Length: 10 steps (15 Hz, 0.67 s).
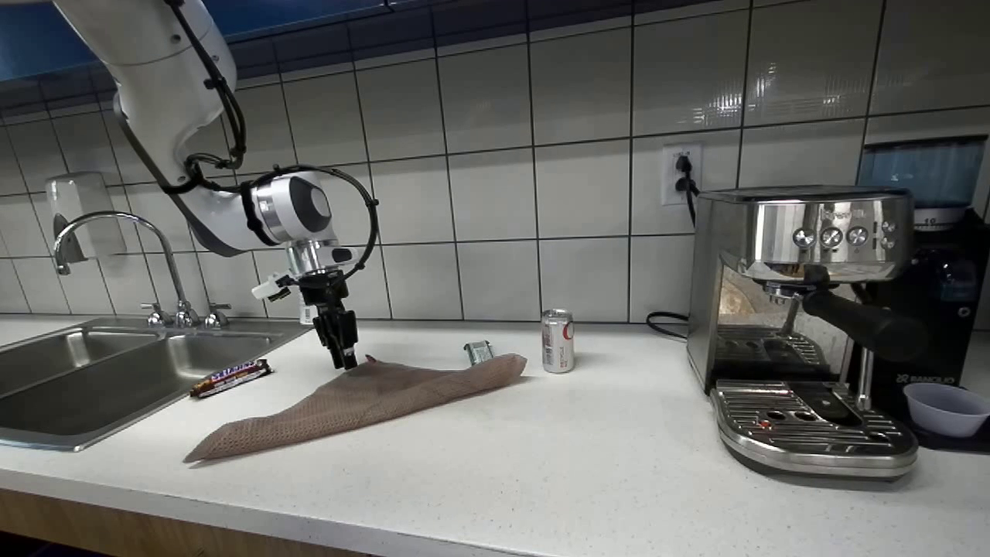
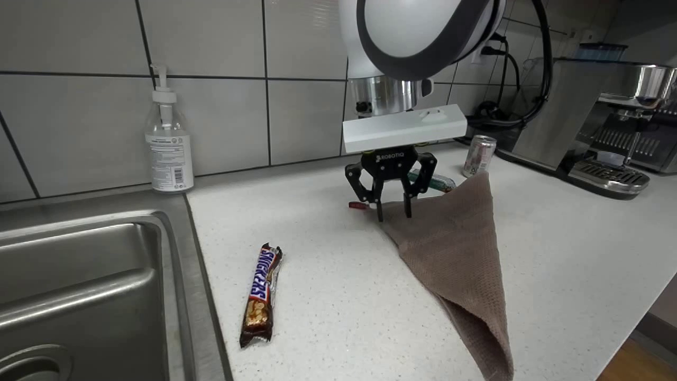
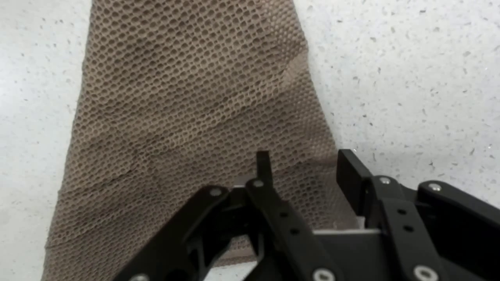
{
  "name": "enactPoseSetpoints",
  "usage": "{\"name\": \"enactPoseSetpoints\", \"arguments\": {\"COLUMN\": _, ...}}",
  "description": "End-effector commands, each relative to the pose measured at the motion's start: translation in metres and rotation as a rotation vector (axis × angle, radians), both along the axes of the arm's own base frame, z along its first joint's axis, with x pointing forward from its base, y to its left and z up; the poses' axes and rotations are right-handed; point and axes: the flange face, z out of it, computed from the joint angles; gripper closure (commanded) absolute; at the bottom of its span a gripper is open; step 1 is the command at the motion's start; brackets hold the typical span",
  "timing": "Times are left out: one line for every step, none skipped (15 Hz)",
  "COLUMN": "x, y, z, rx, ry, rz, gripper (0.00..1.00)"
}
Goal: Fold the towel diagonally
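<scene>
We see the towel [image 1: 387, 398], brown and finely dimpled, lying on the white counter [image 1: 619, 464] as a rough, rumpled triangle, one point reaching toward the counter's front edge and another toward a silver can [image 1: 558, 340]. In an exterior view we notice that front point gaping slightly, a dark hollow showing under its upper layer. Over the third corner we find the gripper [image 2: 394, 217], pointing down, its two fingers spread with a gap between them and brown weave showing through it; we cannot tell whether the tips touch the towel. Just beside them we make out a small red object [image 2: 358, 205], partly hidden, too little of it visible to name. Behind the towel lies a green-and-white packet [image 1: 479, 353], and the can stands upright just beyond the towel's point, apart from it. Between the towel and the steel sink [image 2: 186, 254] we have a Snickers bar [image 2: 262, 296], lying nearer the sink. A see-through pump bottle [image 2: 172, 159] stands upright at the sink's back corner, by the tiled wall [image 1: 495, 193]. Past the can, well apart from the towel, we see the coffee machine [image 1: 766, 333], with a pale purple bowl [image 1: 947, 410] beside it.
</scene>
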Motion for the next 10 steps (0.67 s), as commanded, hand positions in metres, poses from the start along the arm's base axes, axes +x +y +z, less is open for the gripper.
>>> {"name": "enactPoseSetpoints", "arguments": {"x": -0.001, "y": -0.001, "z": 0.009, "rx": 0.010, "ry": 0.010, "rz": -0.015, "gripper": 0.20}}
{"name": "enactPoseSetpoints", "arguments": {"x": -0.002, "y": -0.002, "z": 0.010, "rx": 0.012, "ry": 0.011, "rz": -0.012, "gripper": 0.13}}
{"name": "enactPoseSetpoints", "arguments": {"x": -0.003, "y": -0.002, "z": 0.011, "rx": 0.015, "ry": 0.011, "rz": -0.009, "gripper": 0.05}}
{"name": "enactPoseSetpoints", "arguments": {"x": -0.004, "y": -0.003, "z": 0.012, "rx": 0.016, "ry": 0.010, "rz": -0.008, "gripper": 0.01}}
{"name": "enactPoseSetpoints", "arguments": {"x": -0.005, "y": -0.004, "z": 0.013, "rx": 0.019, "ry": 0.009, "rz": -0.007, "gripper": 0.00}}
{"name": "enactPoseSetpoints", "arguments": {"x": -0.006, "y": -0.005, "z": 0.014, "rx": 0.022, "ry": 0.008, "rz": -0.007, "gripper": 0.00}}
{"name": "enactPoseSetpoints", "arguments": {"x": -0.008, "y": -0.006, "z": 0.015, "rx": 0.026, "ry": 0.009, "rz": -0.005, "gripper": 0.00}}
{"name": "enactPoseSetpoints", "arguments": {"x": -0.009, "y": -0.007, "z": 0.015, "rx": 0.027, "ry": 0.010, "rz": -0.006, "gripper": 0.00}}
{"name": "enactPoseSetpoints", "arguments": {"x": -0.010, "y": -0.009, "z": 0.015, "rx": 0.031, "ry": 0.012, "rz": -0.008, "gripper": 0.00}}
{"name": "enactPoseSetpoints", "arguments": {"x": -0.011, "y": -0.011, "z": 0.015, "rx": 0.035, "ry": 0.016, "rz": -0.009, "gripper": 0.00}}
